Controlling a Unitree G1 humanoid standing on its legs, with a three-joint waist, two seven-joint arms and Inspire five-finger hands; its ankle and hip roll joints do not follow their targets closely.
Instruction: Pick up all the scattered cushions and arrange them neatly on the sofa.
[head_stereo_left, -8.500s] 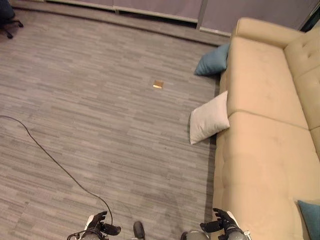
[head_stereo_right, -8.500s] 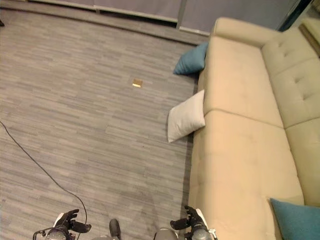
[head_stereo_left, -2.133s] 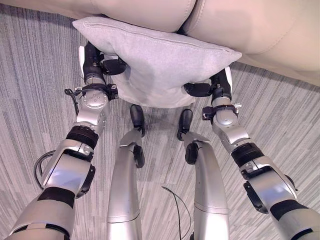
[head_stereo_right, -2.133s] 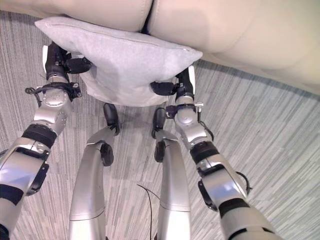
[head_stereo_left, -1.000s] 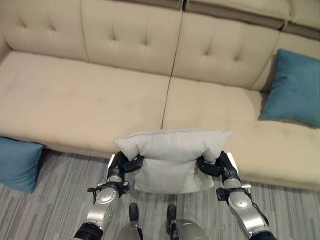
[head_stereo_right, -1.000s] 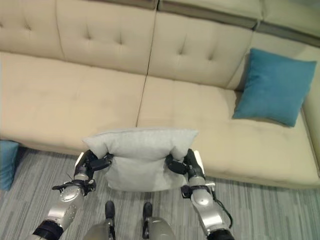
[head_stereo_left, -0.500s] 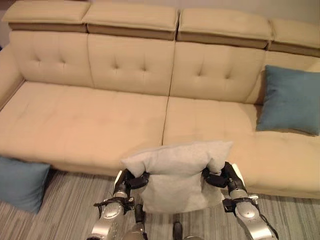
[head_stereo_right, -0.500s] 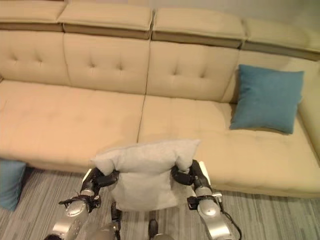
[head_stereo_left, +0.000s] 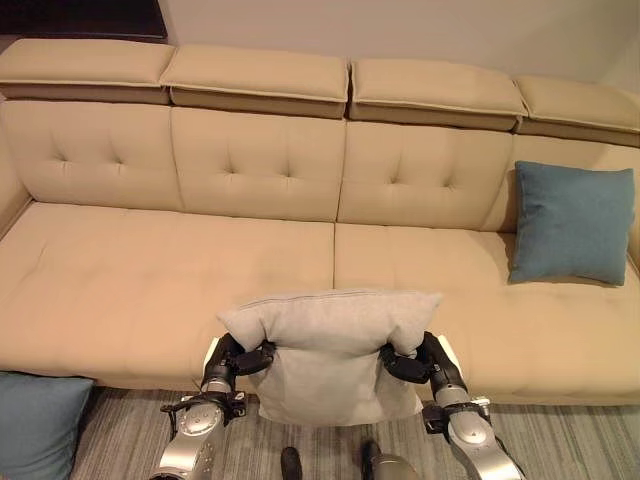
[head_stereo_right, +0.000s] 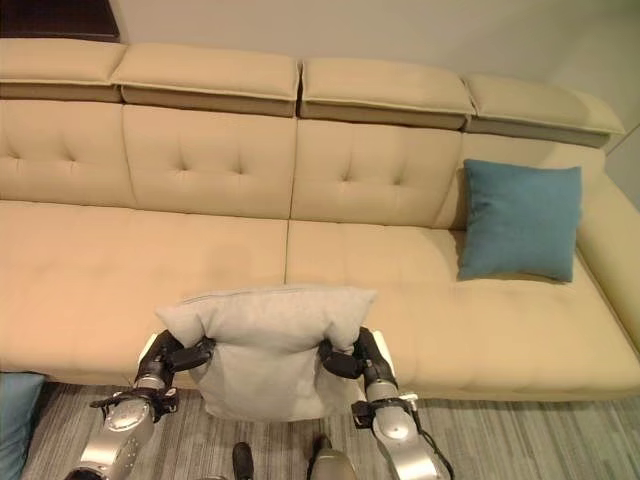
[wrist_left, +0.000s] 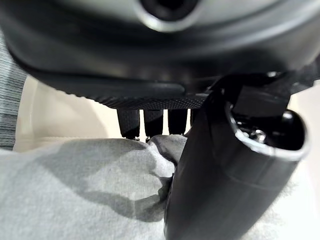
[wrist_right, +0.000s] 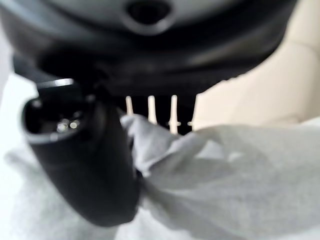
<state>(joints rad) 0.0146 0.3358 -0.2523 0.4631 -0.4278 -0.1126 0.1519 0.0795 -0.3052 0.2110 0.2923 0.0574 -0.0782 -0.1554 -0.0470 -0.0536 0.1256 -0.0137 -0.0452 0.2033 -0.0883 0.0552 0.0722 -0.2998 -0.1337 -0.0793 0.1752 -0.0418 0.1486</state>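
A light grey cushion hangs in front of the beige sofa's seat edge, held up off the floor. My left hand pinches its left side and my right hand pinches its right side. In the left wrist view the thumb presses grey cloth against the fingers; the right wrist view shows the thumb clamped on the cloth likewise. A teal cushion leans upright against the sofa's back at the right end. Another teal cushion lies on the floor by the sofa's left front.
The sofa's long seat spreads wide behind the held cushion, with its tufted backrest beyond. Striped grey carpet runs along the sofa's front.
The view has risen, showing more of the sofa's back. The grey cushion is now gripped in both hands, raised off the floor and closer to the seat edge.
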